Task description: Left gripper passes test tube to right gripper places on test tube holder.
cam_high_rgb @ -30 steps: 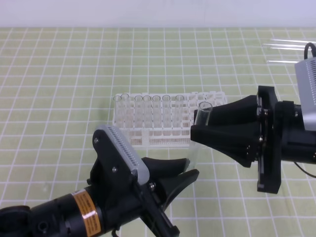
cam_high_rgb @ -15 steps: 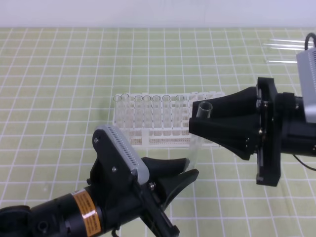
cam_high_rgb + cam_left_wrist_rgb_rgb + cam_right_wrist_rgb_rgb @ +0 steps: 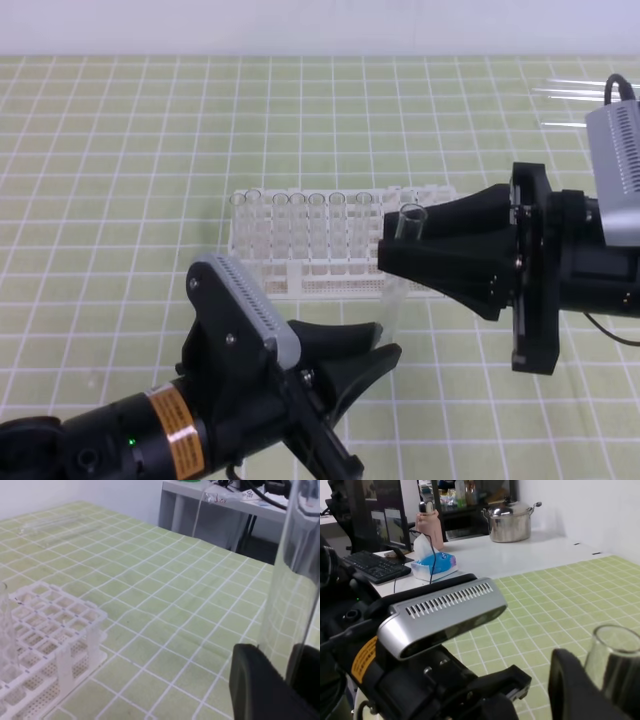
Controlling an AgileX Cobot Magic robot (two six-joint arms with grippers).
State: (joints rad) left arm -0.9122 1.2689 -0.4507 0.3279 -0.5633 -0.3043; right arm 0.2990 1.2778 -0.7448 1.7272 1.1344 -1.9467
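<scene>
Handover: test tube (image 3: 403, 262) upright beside rack (image 3: 335, 250), right gripper (image 3: 392, 258) clamped on upper part. Left gripper (image 3: 380, 342) at bottom end, grip unclear; release fully before lifting.

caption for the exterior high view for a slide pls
Handover: right gripper holds the upright test tube near its rim, left gripper at its lower end, rack behind.

Right gripper (image 3: 392, 258) with test tube (image 3: 401, 262) shifted slightly left in frame; tube's lower end still at left gripper (image 3: 382, 346) tips.
</scene>
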